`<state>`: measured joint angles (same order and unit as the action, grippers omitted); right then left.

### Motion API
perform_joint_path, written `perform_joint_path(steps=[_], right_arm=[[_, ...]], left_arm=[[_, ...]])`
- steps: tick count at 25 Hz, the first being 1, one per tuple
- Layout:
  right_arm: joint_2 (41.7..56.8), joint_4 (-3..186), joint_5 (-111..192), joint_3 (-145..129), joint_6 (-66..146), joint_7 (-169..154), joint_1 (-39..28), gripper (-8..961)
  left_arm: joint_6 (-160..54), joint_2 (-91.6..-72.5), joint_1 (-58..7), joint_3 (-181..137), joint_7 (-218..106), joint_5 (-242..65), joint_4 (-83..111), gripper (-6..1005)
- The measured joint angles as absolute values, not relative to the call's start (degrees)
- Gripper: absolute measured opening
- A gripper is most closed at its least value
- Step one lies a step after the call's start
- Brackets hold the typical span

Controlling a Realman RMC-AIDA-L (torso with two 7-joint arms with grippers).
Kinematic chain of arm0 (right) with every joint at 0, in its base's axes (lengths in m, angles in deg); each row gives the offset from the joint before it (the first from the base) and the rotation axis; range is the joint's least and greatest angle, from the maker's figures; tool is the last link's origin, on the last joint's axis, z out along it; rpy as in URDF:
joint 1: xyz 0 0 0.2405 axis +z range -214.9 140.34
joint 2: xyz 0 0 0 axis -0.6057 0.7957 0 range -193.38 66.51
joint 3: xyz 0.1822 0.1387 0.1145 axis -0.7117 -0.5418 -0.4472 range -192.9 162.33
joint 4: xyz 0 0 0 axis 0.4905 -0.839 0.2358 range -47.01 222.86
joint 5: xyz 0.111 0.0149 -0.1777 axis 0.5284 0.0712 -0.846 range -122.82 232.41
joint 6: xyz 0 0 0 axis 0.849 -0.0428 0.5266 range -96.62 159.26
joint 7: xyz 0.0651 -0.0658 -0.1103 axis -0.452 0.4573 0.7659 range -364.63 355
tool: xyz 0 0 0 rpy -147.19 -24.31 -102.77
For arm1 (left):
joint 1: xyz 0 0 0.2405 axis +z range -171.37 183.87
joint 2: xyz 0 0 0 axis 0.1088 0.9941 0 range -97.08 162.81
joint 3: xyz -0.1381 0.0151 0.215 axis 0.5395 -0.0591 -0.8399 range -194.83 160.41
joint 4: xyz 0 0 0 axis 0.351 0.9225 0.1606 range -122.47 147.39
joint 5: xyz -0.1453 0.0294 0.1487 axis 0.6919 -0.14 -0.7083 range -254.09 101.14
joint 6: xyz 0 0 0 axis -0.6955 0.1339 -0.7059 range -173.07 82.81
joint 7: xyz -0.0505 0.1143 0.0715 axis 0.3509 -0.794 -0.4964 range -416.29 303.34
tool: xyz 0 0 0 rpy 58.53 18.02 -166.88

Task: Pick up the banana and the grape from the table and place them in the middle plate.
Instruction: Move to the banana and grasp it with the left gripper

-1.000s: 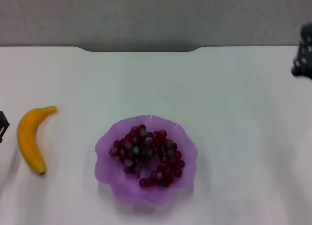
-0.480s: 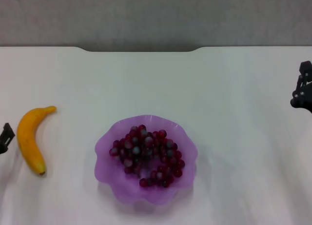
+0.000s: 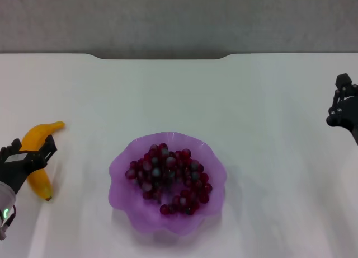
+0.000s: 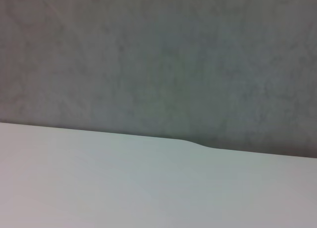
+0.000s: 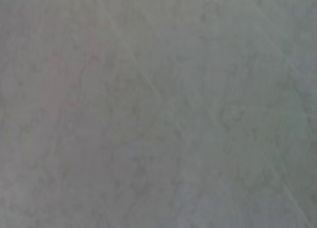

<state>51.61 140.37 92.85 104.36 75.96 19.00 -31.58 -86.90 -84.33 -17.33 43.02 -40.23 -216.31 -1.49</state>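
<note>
White table [image 3: 268, 213] fills the head view, its far edge notched at twelve o'clock, a grey wall [image 3: 179, 17] behind it. The left wrist view shows that same notched edge and wall; the right wrist view is only mottled grey. Below centre, the purple plate [image 3: 126, 213] holds the grapes [image 3: 168, 178]. At nine o'clock the banana [image 3: 39, 136] lies on the table, and the left gripper [image 3: 25, 150] sits over its middle, fingers spread to either side. Right gripper [image 3: 342, 104] is at three o'clock by the edge; can't tell its fingers.
</note>
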Motion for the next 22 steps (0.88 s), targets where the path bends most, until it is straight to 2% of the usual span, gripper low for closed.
perform_joint_path(steps=[22], right_arm=[[51.52, 142.2, 92.2, 108.0, 79.4, 19.3, -32.3, 0]], left_arm=[[-83.9, -84.35, -17.6, 41.0, -40.5, -216.0, -0.5, 846]])
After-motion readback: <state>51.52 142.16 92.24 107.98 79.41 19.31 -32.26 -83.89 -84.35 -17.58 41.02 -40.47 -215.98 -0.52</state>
